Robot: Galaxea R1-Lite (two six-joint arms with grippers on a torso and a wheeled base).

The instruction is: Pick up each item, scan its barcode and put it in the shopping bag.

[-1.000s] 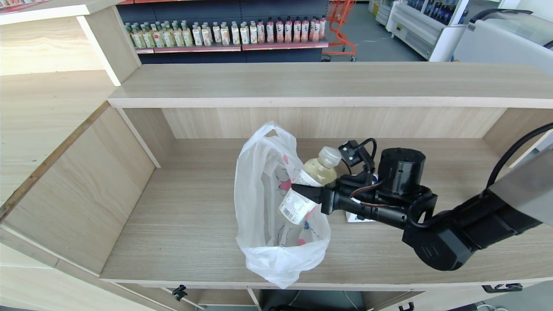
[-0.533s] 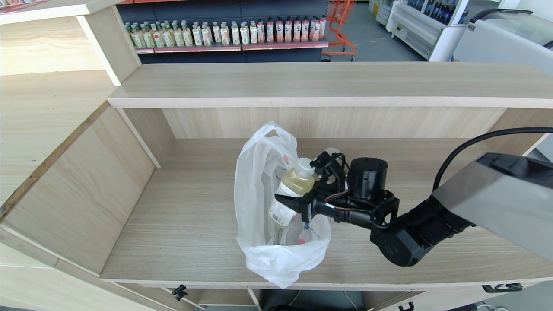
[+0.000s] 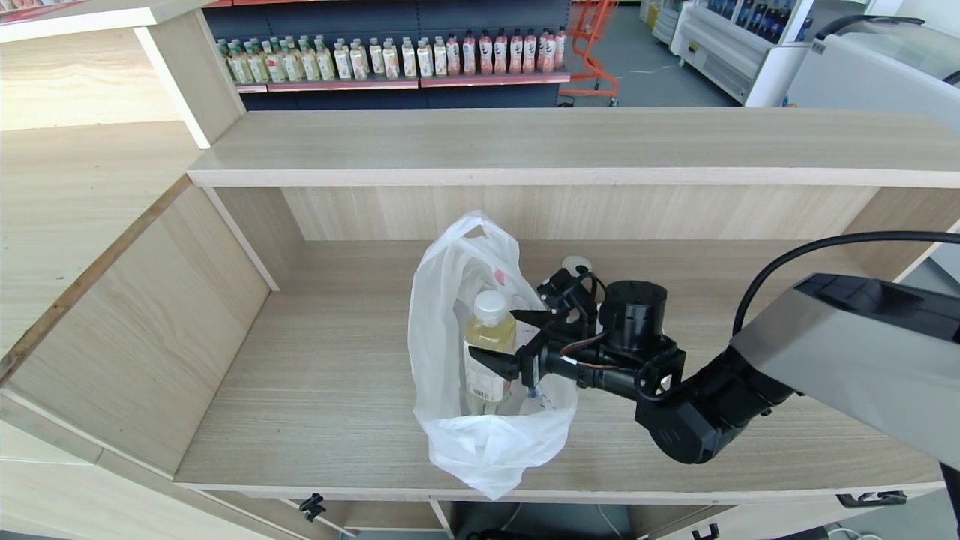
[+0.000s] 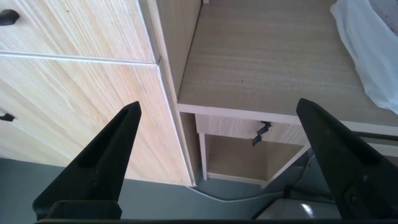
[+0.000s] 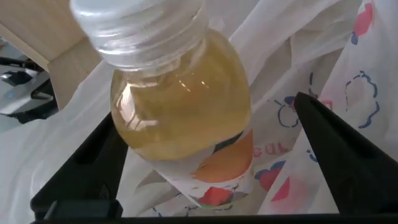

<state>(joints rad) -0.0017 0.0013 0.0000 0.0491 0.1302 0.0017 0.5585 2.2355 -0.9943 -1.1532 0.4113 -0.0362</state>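
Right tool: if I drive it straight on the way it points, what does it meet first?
The bottle: it stands in the shopping bag between the open fingers of the right tool, directly ahead. Behind it comes the bag's far wall, though depth is unclear.

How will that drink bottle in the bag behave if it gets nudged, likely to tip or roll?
The bottle stands upright, narrow and nearly full, so it is probably heavy for its size and a nudge could tip it. The thin shopping bag around it looks floppy and likely gives little support. Being round, it may roll if it falls.
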